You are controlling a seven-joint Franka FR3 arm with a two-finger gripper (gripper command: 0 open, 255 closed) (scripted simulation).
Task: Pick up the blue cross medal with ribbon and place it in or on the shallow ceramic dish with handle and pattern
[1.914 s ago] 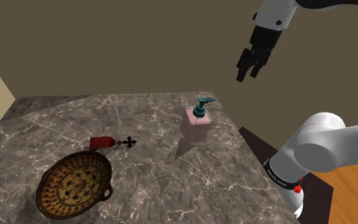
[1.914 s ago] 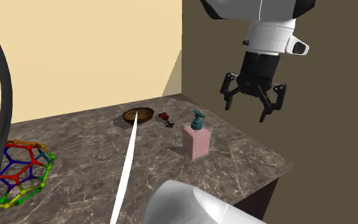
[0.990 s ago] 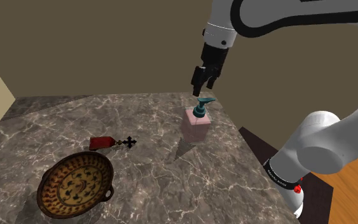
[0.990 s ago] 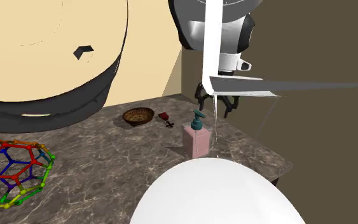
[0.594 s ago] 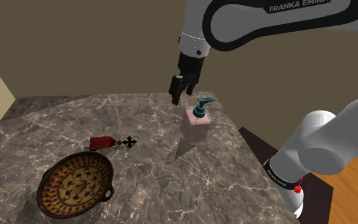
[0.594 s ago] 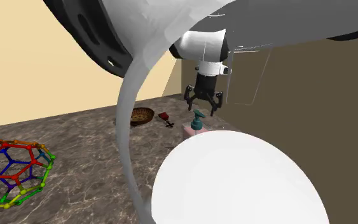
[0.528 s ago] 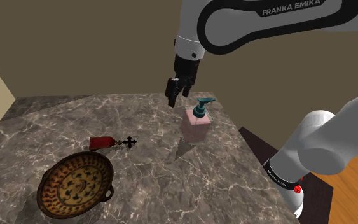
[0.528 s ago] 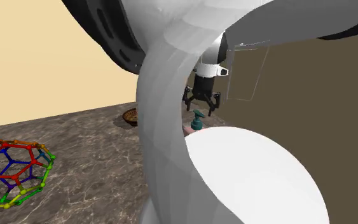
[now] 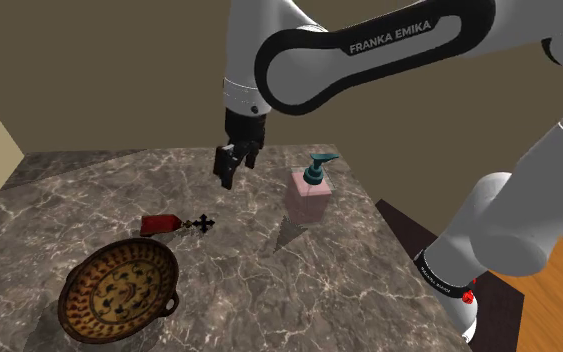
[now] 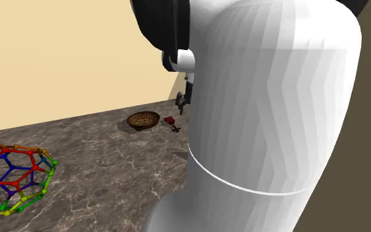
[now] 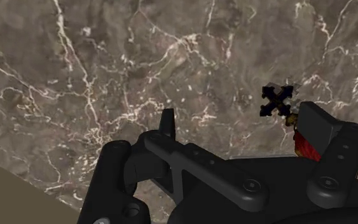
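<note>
1. Marble, dark brown with pale veins, covers the counter (image 9: 269, 290) in front of me.
2. The cross medal (image 9: 169, 224) lies flat on this counter. Its small dark cross points toward the soap dispenser (image 9: 309, 196) and its red ribbon (image 9: 157, 224) points the other way.
3. The medal rests just beside the far rim of the patterned dish (image 9: 119, 290), apart from it, between the dish and the dispenser.
4. The dish is shallow and brown, with a yellowish inside full of dark dots, and a small loop handle (image 9: 172, 300) on the side nearer to the stand.
5. The black gripper (image 9: 229, 172) hangs in the air above the counter, in the shoulder view up and to the right of the medal, touching nothing.
6. In the wrist view the two fingers (image 11: 166, 121) of the gripper (image 11: 241, 121) stand wide apart with marble and the dark cross between them, so the claw is released. The dark cross (image 11: 277, 100) lies just left of the right finger.
7. In the second exterior view the white arm (image 10: 269, 112) is very close to the camera. Past it I see the dish (image 10: 143, 120), the medal (image 10: 172, 122) beside it, and a ball frame of coloured rods (image 10: 12, 174) at that view's left.
</note>
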